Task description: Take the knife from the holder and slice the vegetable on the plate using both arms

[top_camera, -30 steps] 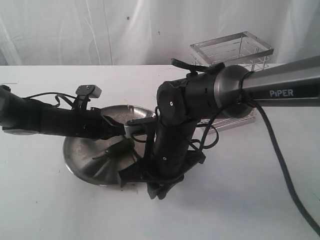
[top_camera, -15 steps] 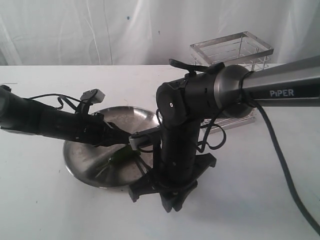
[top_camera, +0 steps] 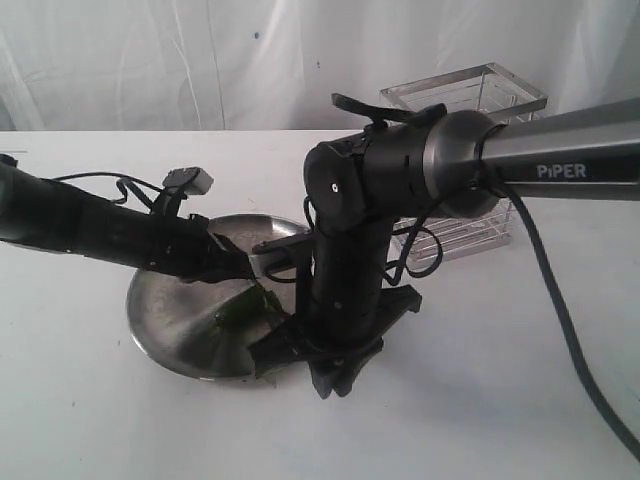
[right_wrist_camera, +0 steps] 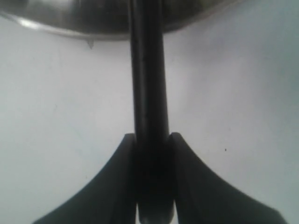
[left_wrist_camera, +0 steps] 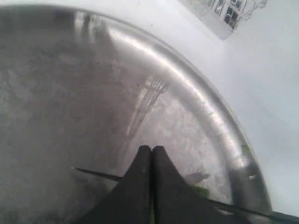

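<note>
Two arms are down at the plate [top_camera: 152, 325], the left arm [top_camera: 70, 225] and the right arm [top_camera: 570, 165] with the grey PiPER lettering; the plate sits left of the middle of the white bench [top_camera: 500, 410], a big round steel thing, dull and scuffed, with a raised rim that catches the light.

The vegetable [top_camera: 240, 310] lies inside the plate on the side nearer the bench's front edge; small, dark green, a bit glossy, and partly covered by the arms in the exterior view; in the left wrist view only a few green scraps show near the rim.

Left end effector [left_wrist_camera: 151, 149] is clamped fully together, no gap between the fingers [left_wrist_camera: 135, 186], tip right over the green; can't tell whether it's actually pinning the pepper or just touching it.

Right end effector [right_wrist_camera: 150, 137] hangs just off the plate's front rim and is gripping the knife [right_wrist_camera: 148, 79] by the handle; all black, matte, straight, running from the fingers toward the rim; where the blade tip ends is hidden.

The holder [top_camera: 465, 105], a shiny wire cage with a flat metal rim, stands near the bench's back edge toward the right, behind the right arm and well apart from the plate.
</note>
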Available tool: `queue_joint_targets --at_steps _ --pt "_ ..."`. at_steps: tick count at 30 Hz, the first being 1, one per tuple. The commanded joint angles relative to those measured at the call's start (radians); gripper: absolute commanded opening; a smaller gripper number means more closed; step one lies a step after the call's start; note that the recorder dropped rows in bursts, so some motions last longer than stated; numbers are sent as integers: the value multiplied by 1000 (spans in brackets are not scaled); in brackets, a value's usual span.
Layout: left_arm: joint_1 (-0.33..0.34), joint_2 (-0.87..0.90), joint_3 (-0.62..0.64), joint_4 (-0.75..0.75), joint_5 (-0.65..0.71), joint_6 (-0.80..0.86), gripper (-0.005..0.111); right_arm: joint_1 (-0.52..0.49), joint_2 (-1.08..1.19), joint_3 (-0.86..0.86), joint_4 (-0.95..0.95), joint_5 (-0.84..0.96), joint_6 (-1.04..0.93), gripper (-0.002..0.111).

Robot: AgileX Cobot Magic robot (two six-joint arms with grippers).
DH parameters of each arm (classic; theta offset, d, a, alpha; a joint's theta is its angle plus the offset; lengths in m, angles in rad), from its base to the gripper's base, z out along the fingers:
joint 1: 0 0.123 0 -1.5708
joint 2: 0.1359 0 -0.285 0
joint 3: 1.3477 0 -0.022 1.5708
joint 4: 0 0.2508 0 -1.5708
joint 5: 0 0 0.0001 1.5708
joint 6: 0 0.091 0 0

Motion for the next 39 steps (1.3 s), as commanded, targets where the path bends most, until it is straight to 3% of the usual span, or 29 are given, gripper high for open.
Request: queue_joint_targets --at_steps 1,6,13,23,27,33,39 --pt "22 -105 -13 -39 86 -12 0 -3 -3 -21 -14 -7 6 0" --pt "65 -204 -11 -22 167 -118 0 -3 -5 -21 -18 3 6 0" --pt "75 -346 5 139 224 -247 0 -3 -48 -22 -22 -15 12 0" --pt "75 -568 241 115 -18 -253 0 -3 -176 -22 39 28 27 0" --pt "75 -589 290 73 4 -231 0 4 -200 29 49 53 8 0" --pt "46 -589 297 50 7 -207 0 68 -222 167 50 -87 58 0" --pt "-2 -538 297 -54 5 -71 0 119 -222 233 36 -231 118 0"
